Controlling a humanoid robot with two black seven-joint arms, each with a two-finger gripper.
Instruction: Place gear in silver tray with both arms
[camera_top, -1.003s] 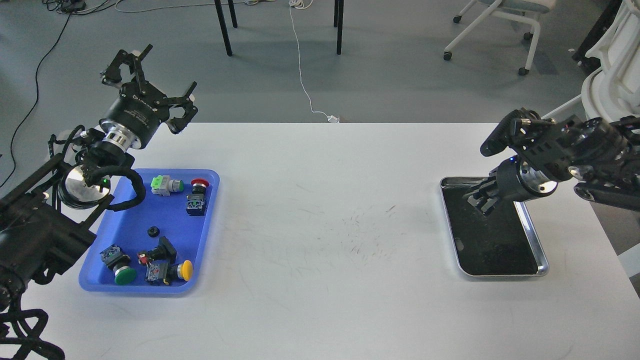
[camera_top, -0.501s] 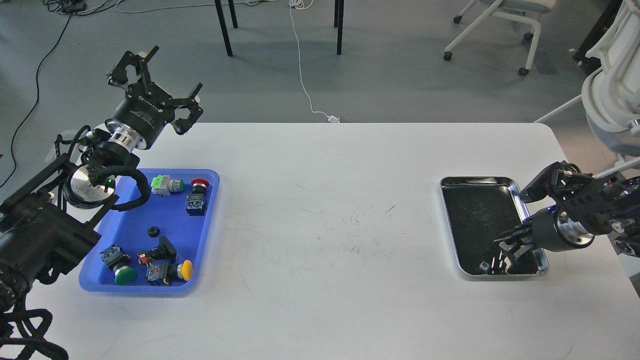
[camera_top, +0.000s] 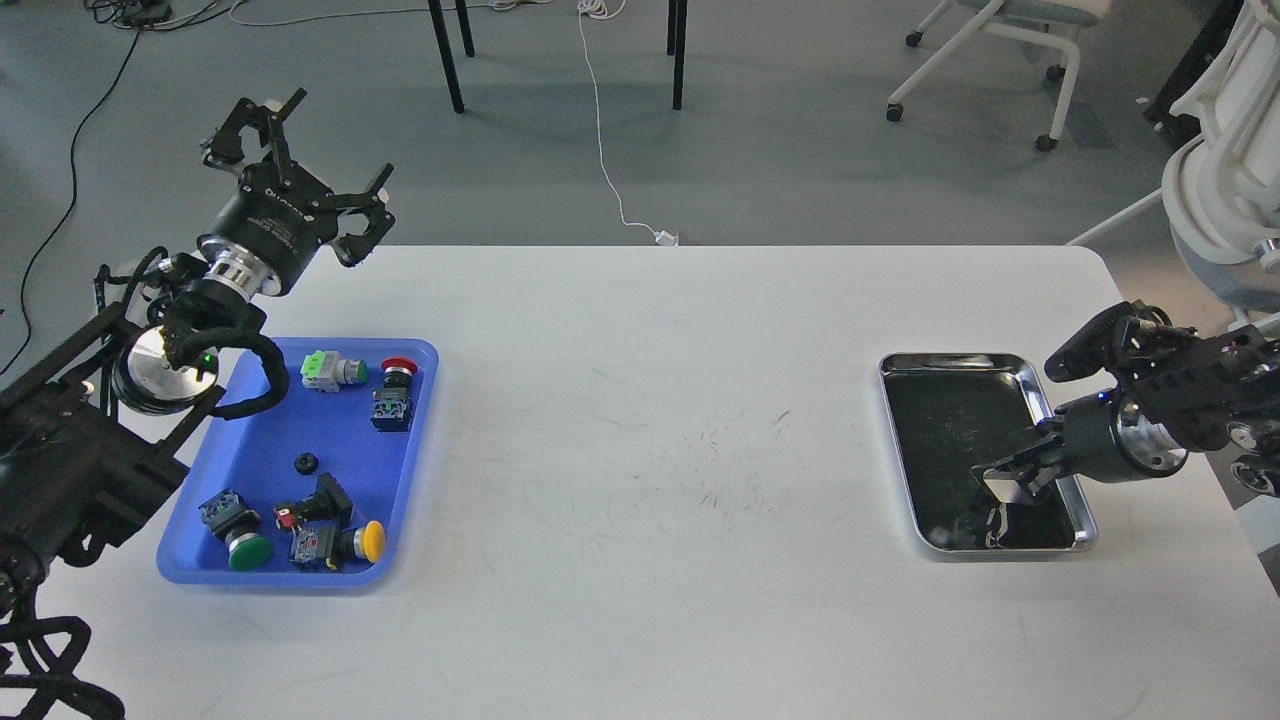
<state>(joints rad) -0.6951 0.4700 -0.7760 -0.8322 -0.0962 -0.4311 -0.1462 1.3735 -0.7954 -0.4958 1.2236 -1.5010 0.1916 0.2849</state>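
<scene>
Hovering over the silver tray (camera_top: 1060, 470), your right end effector (camera_top: 1005, 478) (grip unclear) could clip the rim beneath; left end effector (camera_top: 295, 150) gapes empty.

Illumination is bright, even and diffuse — no hard-edged shadows anywhere. Soft, faint shadows sit close under the blue plastic tray (camera_top: 260, 470) and the shiny rectangular silver metal tray (camera_top: 1062, 452), whose dark bottom mirrors what hangs above it. The white matte tabletop (camera_top: 650, 420) shows no glare. Focus is sharp throughout — scuff marks resolve clearly.
</scene>
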